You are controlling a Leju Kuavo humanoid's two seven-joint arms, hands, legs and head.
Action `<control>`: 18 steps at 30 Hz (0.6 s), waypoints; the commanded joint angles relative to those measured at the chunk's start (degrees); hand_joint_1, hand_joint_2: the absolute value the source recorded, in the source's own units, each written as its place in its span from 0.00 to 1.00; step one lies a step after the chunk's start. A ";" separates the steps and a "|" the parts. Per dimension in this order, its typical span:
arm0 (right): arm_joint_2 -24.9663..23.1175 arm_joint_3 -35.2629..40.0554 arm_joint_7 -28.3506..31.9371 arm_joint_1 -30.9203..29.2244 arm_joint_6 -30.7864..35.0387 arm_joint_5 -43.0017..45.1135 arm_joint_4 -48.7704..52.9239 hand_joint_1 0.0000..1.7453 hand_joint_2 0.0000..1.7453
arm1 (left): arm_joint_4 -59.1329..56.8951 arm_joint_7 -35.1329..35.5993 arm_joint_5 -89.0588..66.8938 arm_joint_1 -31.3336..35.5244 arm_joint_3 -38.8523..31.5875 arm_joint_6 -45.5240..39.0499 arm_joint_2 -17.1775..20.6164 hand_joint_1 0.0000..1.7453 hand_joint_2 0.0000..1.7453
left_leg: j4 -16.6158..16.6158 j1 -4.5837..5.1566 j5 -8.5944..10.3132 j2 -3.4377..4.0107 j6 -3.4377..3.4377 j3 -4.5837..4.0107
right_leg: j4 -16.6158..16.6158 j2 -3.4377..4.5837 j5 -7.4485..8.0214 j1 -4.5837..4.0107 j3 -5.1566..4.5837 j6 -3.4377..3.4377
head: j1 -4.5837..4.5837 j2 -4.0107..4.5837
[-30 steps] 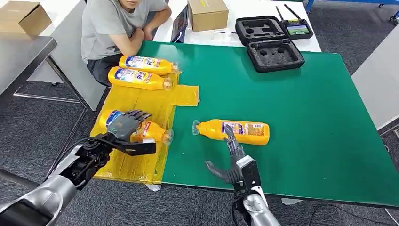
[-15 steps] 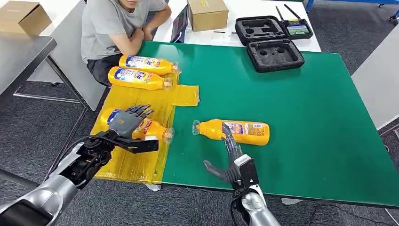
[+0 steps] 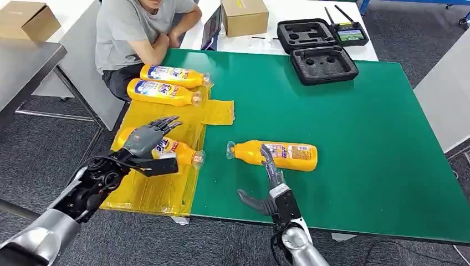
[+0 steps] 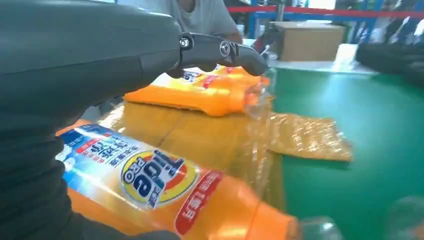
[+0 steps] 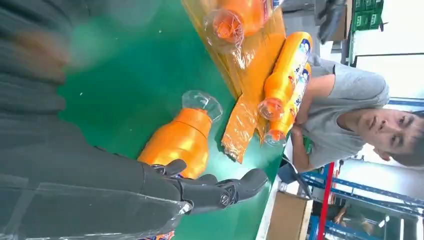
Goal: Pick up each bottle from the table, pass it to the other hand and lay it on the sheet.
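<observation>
L hand [image 3: 145, 139] open, fingers spread, just above bottle [image 3: 176, 152] lying on yellow sheet [image 3: 166, 188]. R hand [image 3: 270, 188] open by 4th bottle [image 3: 277, 154] on green table [image 3: 360, 138]; contact unclear.

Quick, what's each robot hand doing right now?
Left hand: open, fingers spread over a bottle lying on the sheet.
Right hand: open beside the bottle on the table.

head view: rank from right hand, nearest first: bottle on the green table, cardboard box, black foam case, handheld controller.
From the right hand:
1. Bottle on the green table, lying just ahead of the fingertips.
2. Black foam case, at the table's far edge, toward the right.
3. Cardboard box and handheld controller, both beyond the table's far edge; too close to call between them.
</observation>
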State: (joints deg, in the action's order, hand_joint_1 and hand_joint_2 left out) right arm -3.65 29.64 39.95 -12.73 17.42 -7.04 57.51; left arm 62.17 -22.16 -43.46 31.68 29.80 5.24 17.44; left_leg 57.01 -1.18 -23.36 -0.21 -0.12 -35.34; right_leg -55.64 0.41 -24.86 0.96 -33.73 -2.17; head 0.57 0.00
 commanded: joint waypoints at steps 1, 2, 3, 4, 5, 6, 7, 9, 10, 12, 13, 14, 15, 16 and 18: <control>1.53 2.80 0.05 -2.93 -0.80 0.37 -1.14 0.00 1.00 | 12.73 -5.91 13.07 -5.06 -8.27 5.48 7.88 0.00 1.00 | 0.07 -0.01 -0.22 0.35 -0.06 0.33 | -0.03 0.29 -0.10 -0.04 0.23 0.10 | 0.02 0.00; 1.58 3.24 0.05 -3.07 -0.32 0.09 -0.84 0.00 1.00 | 13.85 -7.11 14.60 -6.12 -9.17 6.34 8.06 0.00 1.00 | 0.01 0.02 -0.17 0.35 -0.05 0.27 | 0.00 0.29 -0.06 -0.01 0.16 0.09 | 0.00 0.00; 1.64 3.80 0.05 -3.16 0.66 -0.39 -0.30 0.00 1.00 | 14.73 -8.11 15.85 -7.07 -9.72 7.29 8.09 0.00 1.00 | 0.02 0.01 -0.18 0.35 -0.05 0.28 | 0.00 0.30 -0.07 -0.01 0.18 0.09 | 0.00 0.00; 1.64 3.80 0.05 -3.16 0.66 -0.39 -0.30 0.00 1.00 | 14.73 -8.11 15.85 -7.07 -9.72 7.29 8.09 0.00 1.00 | 0.02 0.01 -0.18 0.35 -0.05 0.28 | 0.00 0.30 -0.07 -0.01 0.18 0.09 | 0.00 0.00; 1.64 3.80 0.05 -3.16 0.66 -0.39 -0.30 0.00 1.00 | 14.73 -8.11 15.85 -7.07 -9.72 7.29 8.09 0.00 1.00 | 0.02 0.01 -0.18 0.35 -0.05 0.28 | 0.00 0.30 -0.07 -0.01 0.18 0.09 | 0.00 0.00; 1.64 3.80 0.05 -3.16 0.66 -0.39 -0.30 0.00 1.00 | 14.73 -8.11 15.85 -7.07 -9.72 7.29 8.09 0.00 1.00 | 0.02 0.01 -0.18 0.35 -0.05 0.28 | 0.00 0.30 -0.07 -0.01 0.18 0.09 | 0.00 0.00; 1.64 3.80 0.05 -3.16 0.66 -0.39 -0.30 0.00 1.00 | 14.73 -8.11 15.85 -7.07 -9.72 7.29 8.09 0.00 1.00 | 0.02 0.01 -0.18 0.35 -0.05 0.28 | 0.00 0.30 -0.07 -0.01 0.18 0.09 | 0.00 0.00; 2.97 9.02 0.05 -5.02 11.55 -5.56 -1.38 0.00 1.00 | 14.56 -10.25 18.46 -8.74 -9.64 9.09 7.84 0.00 1.00 | 0.01 0.03 -0.17 0.33 -0.06 0.26 | 0.00 0.29 -0.07 0.01 0.16 0.08 | 0.00 0.00; 3.35 10.04 0.05 -5.86 14.16 -7.41 -2.67 0.00 1.00 | 13.38 -11.59 19.36 -8.99 -9.28 9.08 7.10 0.00 1.00 | 0.05 0.02 -0.24 0.28 -0.08 0.40 | -0.02 0.24 -0.15 -0.02 0.31 0.10 | 0.00 0.02; 2.42 7.45 0.05 -8.23 22.58 -21.77 -9.81 0.00 1.00 | 10.86 -14.74 21.78 -10.56 -9.14 9.30 3.86 0.00 1.00 | 0.00 0.02 -0.12 0.10 -0.08 0.31 | 0.03 0.05 -0.10 0.00 0.29 0.08 | 0.02 0.02; 1.68 3.76 0.05 -8.54 22.58 -27.53 -11.04 0.00 1.00 | 9.51 -16.26 22.21 -11.59 -8.87 8.83 2.06 0.00 1.00 | -0.08 0.05 -0.04 0.06 -0.07 0.27 | 0.10 0.02 -0.04 0.03 0.25 0.05 | 0.00 0.00; 0.57 -4.43 -0.23 -8.21 22.58 -39.66 -10.82 0.00 1.00 | 8.98 -17.84 21.57 -13.30 -9.01 7.89 -1.04 0.00 1.00 | -0.12 0.08 -0.06 0.07 -0.10 0.41 | 0.13 0.01 -0.06 0.05 0.38 0.07 | 0.00 0.00; 0.80 -8.49 -1.93 -8.99 22.58 -46.33 -10.50 0.00 1.00 | 9.69 -17.84 20.52 -15.48 -8.12 6.10 -4.14 0.00 1.00 | -0.19 0.12 0.01 -0.05 -0.09 0.35 | 0.17 -0.09 -0.03 0.10 0.35 0.03 | 0.00 0.00; 1.42 -9.80 -2.65 -9.91 22.58 -48.55 -11.11 0.00 1.00 | 10.36 -17.84 20.51 -17.06 -7.52 5.44 -6.15 0.00 1.00 | -0.22 0.19 0.04 -0.10 -0.10 0.31 | 0.15 -0.13 -0.04 0.18 0.28 0.00 | 0.02 0.00; 3.78 -10.84 -3.51 -12.48 22.58 -50.09 -12.36 0.00 1.00 | 11.84 -17.79 20.62 -19.44 -7.02 5.22 -9.41 0.00 1.00 | -0.24 0.20 -0.05 -0.15 -0.19 0.61 | 0.28 -0.20 -0.10 0.17 0.63 0.02 | 0.02 0.00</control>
State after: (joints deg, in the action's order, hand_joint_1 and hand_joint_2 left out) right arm -2.01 33.06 39.30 -17.33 39.37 -42.19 54.62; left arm 75.56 -39.02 -22.12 20.26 20.79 12.56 21.68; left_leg 57.02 -1.11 -23.36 -0.22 -0.12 -35.29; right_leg -55.61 0.41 -24.87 1.04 -33.71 -2.16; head 0.59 0.00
